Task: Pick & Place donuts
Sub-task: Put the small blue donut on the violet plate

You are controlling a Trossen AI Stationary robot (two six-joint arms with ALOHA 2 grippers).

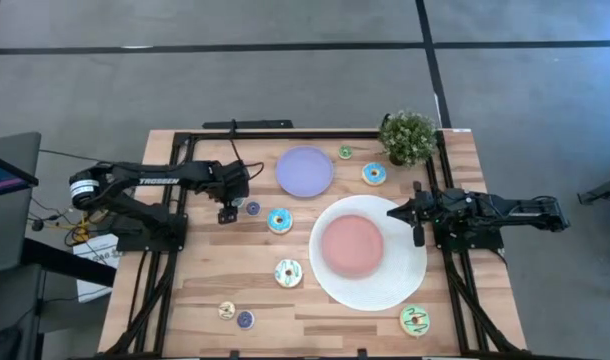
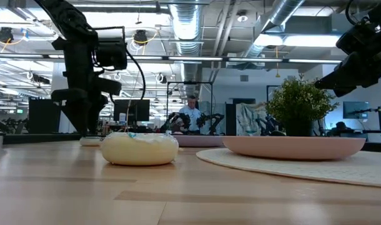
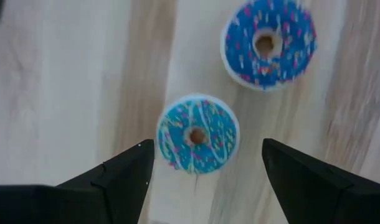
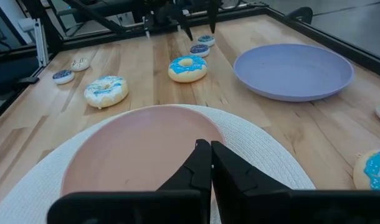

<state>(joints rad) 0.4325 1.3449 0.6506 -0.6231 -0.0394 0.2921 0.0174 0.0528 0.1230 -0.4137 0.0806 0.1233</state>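
Note:
My left gripper (image 1: pixel 228 213) hangs open over the table's left half, pointing down. In the left wrist view its fingers (image 3: pixel 209 146) stand on either side of a tiny turquoise donut (image 3: pixel 197 134) without touching it. A tiny dark-blue donut (image 3: pixel 269 42) lies just beyond (image 1: pixel 252 207). Both rest flat on the wood. A larger blue donut (image 1: pixel 279 221) and a cream one (image 1: pixel 288 272) lie further right and nearer. My right gripper (image 1: pixel 393 212) is shut (image 4: pixel 210 149) and hovers over the right part of the big white placemat (image 1: pixel 397 285).
The lavender plate (image 1: pixel 304 170) lies at the far middle, with a potted plant (image 1: pixel 408 137), a tiny green donut (image 1: pixel 345 152) and a blue donut (image 1: pixel 374 173) to its right. A striped donut (image 1: pixel 415 320) and two tiny ones (image 1: pixel 226 310) (image 1: pixel 245 319) lie near the front edge.

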